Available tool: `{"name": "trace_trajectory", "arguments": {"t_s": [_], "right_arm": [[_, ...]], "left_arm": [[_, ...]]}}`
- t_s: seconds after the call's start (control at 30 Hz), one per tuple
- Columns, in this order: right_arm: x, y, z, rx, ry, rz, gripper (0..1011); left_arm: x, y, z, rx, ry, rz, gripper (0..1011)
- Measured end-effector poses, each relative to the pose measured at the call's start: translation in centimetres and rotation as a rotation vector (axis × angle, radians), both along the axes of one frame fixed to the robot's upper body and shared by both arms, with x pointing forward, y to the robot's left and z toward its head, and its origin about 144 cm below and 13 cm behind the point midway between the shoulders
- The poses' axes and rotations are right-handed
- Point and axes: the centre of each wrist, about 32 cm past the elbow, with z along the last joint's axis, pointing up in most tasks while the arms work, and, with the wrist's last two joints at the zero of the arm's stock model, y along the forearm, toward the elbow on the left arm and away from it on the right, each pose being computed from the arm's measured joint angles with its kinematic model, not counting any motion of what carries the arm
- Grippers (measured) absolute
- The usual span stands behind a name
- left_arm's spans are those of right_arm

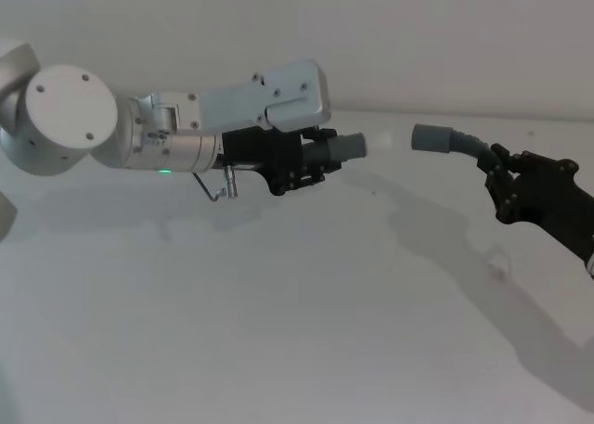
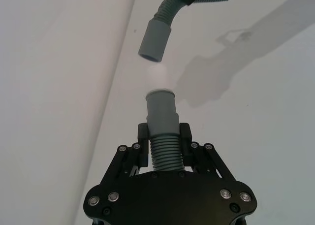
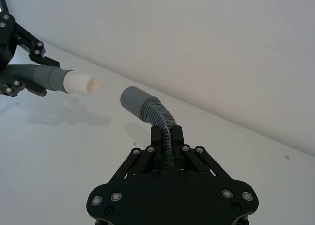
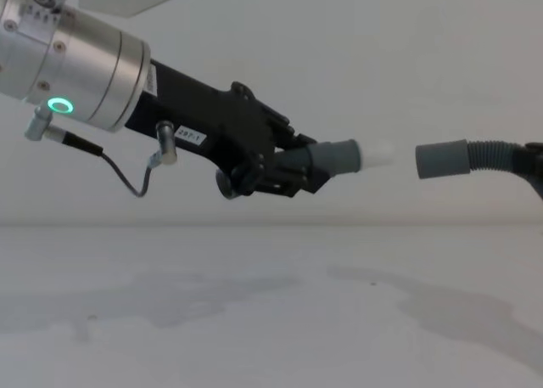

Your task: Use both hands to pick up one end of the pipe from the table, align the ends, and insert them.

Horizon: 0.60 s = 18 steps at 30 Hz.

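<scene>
Both pipe pieces are held in the air above the white table (image 1: pixel 278 331). My left gripper (image 1: pixel 311 161) is shut on the ribbed part of one pipe piece (image 2: pixel 165 151). Its grey cuff (image 1: pixel 344 148) and narrower white tip (image 4: pixel 377 155) point toward the right. My right gripper (image 1: pixel 502 177) is shut on the other ribbed piece (image 3: pixel 161 120), whose plain grey sleeve (image 1: pixel 434 138) faces the white tip. A short gap separates the two ends, and in the chest view they sit at nearly the same height. In the left wrist view the sleeve (image 2: pixel 153 40) lies slightly off the tip's line.
The left arm's silver body with its green ring (image 4: pixel 59 106) spans the upper left of the chest view. A thin cable (image 1: pixel 218 190) hangs under it. Arm shadows fall across the table's right half (image 1: pixel 464 248).
</scene>
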Motion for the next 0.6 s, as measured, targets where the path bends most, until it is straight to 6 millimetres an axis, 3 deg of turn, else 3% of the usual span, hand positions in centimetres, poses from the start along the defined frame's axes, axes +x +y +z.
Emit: {"name": "trace_trajectory", "arguments": {"t_s": [0.37, 0.6], "right_arm": [[0.1, -0.1, 0.0, 0.015, -0.012, 0.023, 126], [0.2, -1.3, 0.0, 0.024, -0.034, 0.066, 125]], "left_arm": [[-0.5, 0.1, 0.4, 0.007, -0.03, -0.019, 356], [-0.8, 0.4, -0.2, 0.011, -0.085, -0.003, 356]]}}
